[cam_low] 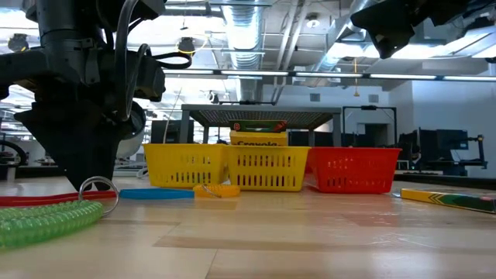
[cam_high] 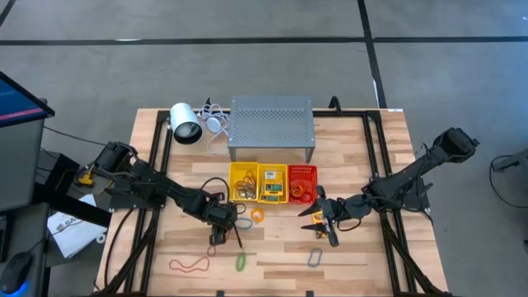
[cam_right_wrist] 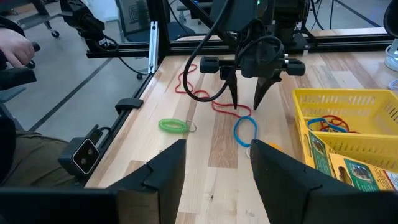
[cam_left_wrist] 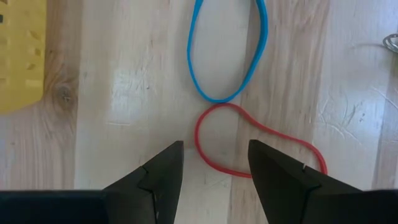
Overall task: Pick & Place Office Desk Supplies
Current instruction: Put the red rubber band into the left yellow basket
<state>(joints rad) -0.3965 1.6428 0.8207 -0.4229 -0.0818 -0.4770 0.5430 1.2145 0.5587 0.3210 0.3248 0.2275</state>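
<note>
We see the table [cam_high: 272, 256] carrying three baskets side by side near its middle, two yellow [cam_high: 257, 182] and one red [cam_high: 302, 182]. Our left claw [cam_left_wrist: 214, 163] hangs with its fingers apart and empty, tips straddling one end of a red rubber band [cam_left_wrist: 249, 146] that touches a blue rubber band [cam_left_wrist: 229, 50]. Our right claw [cam_right_wrist: 216, 163] is spread too, holding nothing, in front of the red basket. A green coil ring [cam_right_wrist: 174, 125] lies toward the front edge.

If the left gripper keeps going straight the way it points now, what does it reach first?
Most likely the thin red rubber band lying on the wooden table: the left gripper points down with open jaws astride the band's near loop. The thin blue rubber band lies just beyond. How far the jaws stand above the table is unclear.
</note>
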